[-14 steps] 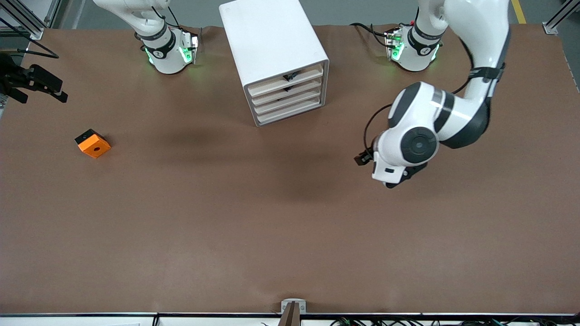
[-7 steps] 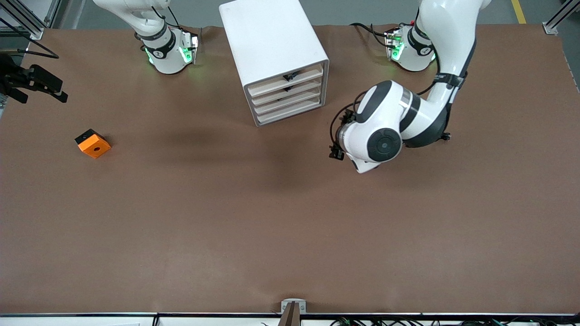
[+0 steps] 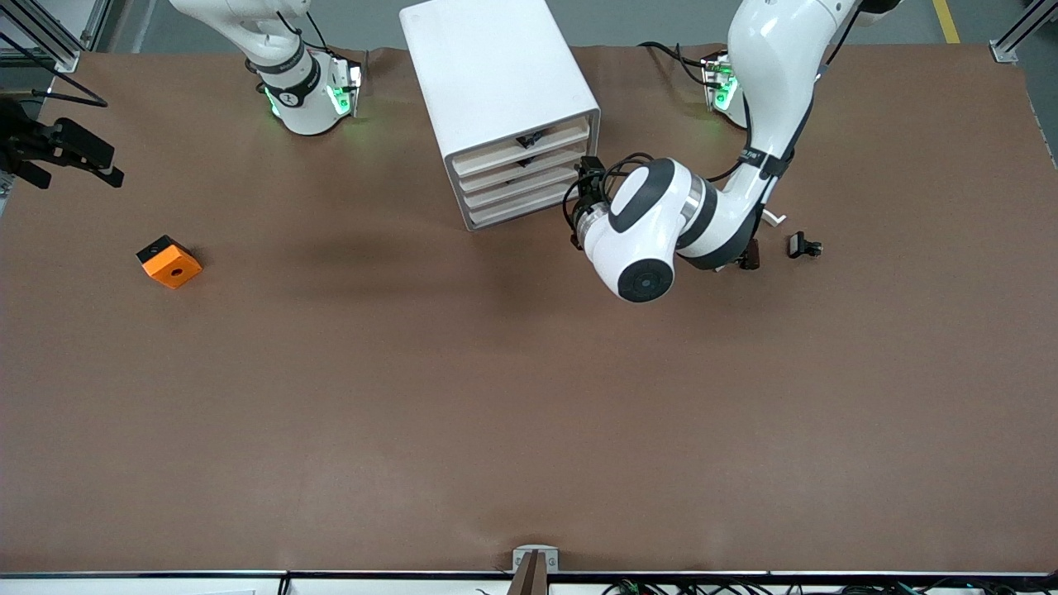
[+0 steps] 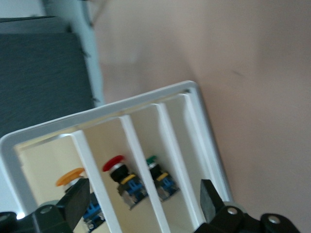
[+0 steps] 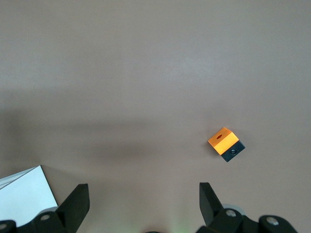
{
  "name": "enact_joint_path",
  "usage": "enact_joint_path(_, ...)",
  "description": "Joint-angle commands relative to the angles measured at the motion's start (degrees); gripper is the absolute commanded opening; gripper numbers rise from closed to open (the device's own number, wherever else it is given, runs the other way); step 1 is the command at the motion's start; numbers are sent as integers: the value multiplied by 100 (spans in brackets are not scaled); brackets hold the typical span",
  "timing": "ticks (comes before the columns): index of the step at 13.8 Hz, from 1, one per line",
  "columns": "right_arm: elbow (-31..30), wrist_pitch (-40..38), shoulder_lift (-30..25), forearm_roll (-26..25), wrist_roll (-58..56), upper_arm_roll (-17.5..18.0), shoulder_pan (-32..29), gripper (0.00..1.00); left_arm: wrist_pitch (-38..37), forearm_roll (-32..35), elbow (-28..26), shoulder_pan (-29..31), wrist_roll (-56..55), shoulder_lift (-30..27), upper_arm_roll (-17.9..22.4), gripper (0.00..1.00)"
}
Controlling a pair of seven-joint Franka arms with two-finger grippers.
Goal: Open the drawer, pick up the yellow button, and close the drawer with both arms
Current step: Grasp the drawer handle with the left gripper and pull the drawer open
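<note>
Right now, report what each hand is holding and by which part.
Nothing is held. The left hand is open at the white four-drawer cabinet; the right hand is open over bare table.

Left gripper [image 4: 141,208] spread wide, arm bent; right gripper [image 5: 143,206] likewise spread.

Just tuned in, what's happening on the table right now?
The left arm's claw is open in front of the white cabinet, beside its stack of cream drawer fronts. The top drawer is not pulled out yet. The left wrist view shows push buttons with orange, red and green caps sitting in the cabinet's slots. The right arm waits up high, its claw open over bare table, with the orange block lying toward its end.
</note>
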Motion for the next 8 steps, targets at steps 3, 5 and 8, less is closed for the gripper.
enact_joint_path(3, 137, -321, -74, -55, -66, -2, -64, 100, -864, -370, 142, -258, -950, 409, 5, 100)
enact_joint_path(5, 243, -340, 75, -55, -84, 7, -152, 100, -971, -546, 142, -258, -986, 480, 5, 94)
enact_joint_path(8, 279, -375, 338, -82, -48, 7, -161, 100, -971, -809, 142, -267, -1056, 498, 5, 85)
